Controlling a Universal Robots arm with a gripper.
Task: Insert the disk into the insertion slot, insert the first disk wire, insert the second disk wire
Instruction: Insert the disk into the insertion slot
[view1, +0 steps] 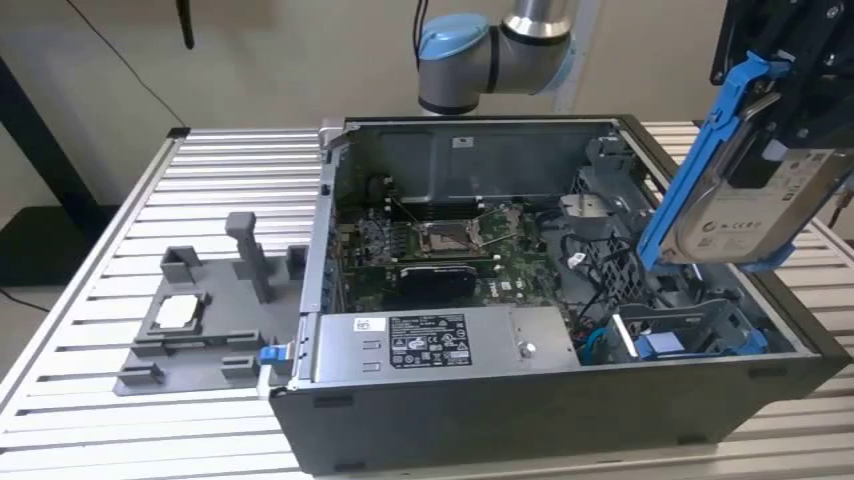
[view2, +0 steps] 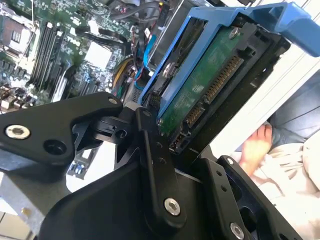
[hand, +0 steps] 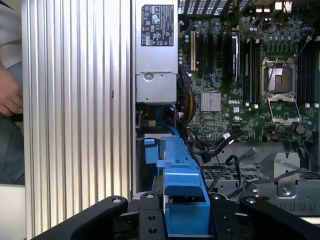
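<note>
At the exterior view's left, a grey plastic fixture with upright posts sits on the slatted aluminium table. Next comes the open dark grey computer case, with a long grey box bearing a white label along its near wall and the green motherboard behind that. Further right, in the case's near corner, lies the insertion slot — a grey metal bay with bright blue side rails — and loose black cables trail just beside it. Above the slot, apart from it and steeply tilted, hangs the silver hard disk in a bright blue plastic carrier. The black gripper is clamped on the disk: in the first wrist view its 2 fingers press the carrier from either side, and in the second wrist view the disk's green circuit board faces the camera. A person's hand shows beside the table.
</note>
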